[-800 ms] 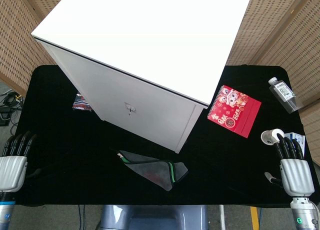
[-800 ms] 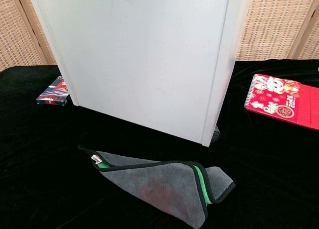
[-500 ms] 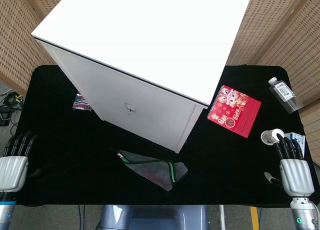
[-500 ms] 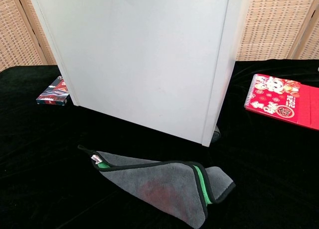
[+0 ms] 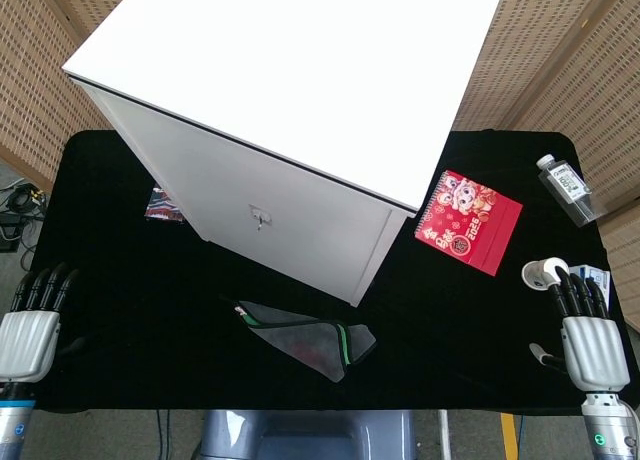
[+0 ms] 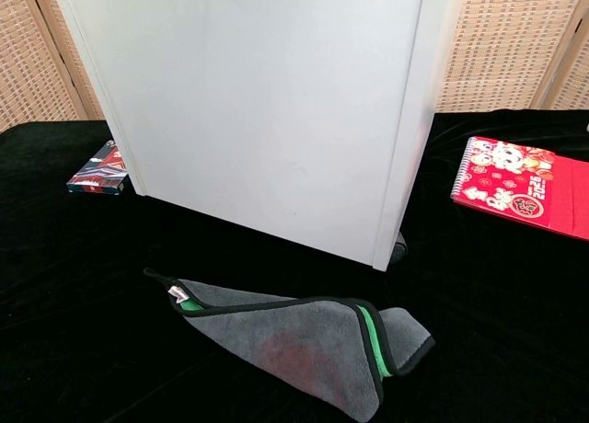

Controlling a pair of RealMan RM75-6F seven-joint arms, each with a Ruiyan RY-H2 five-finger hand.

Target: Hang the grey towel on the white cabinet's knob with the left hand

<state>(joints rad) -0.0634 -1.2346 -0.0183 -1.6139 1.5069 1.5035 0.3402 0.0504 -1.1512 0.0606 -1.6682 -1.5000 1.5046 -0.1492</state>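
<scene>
The grey towel (image 5: 310, 338) lies folded on the black table in front of the white cabinet (image 5: 290, 110); it has a black hem and a green stripe, and the chest view shows the same towel (image 6: 294, 345) with a small loop at its left tip. The cabinet's small knob (image 5: 259, 218) sits on the front door. My left hand (image 5: 30, 325) rests at the table's near left edge, far left of the towel, fingers stretched out and holding nothing. My right hand (image 5: 585, 335) lies at the near right edge, fingers extended and empty. Neither hand appears in the chest view.
A red spiral notebook (image 5: 469, 221) lies right of the cabinet. A clear bottle (image 5: 567, 188) sits at the far right, with a white tape roll (image 5: 543, 273) just beyond my right fingers. A colourful booklet (image 5: 163, 205) pokes out at the cabinet's left side.
My left hand has hardly moved. The towel and right hand have not moved.
</scene>
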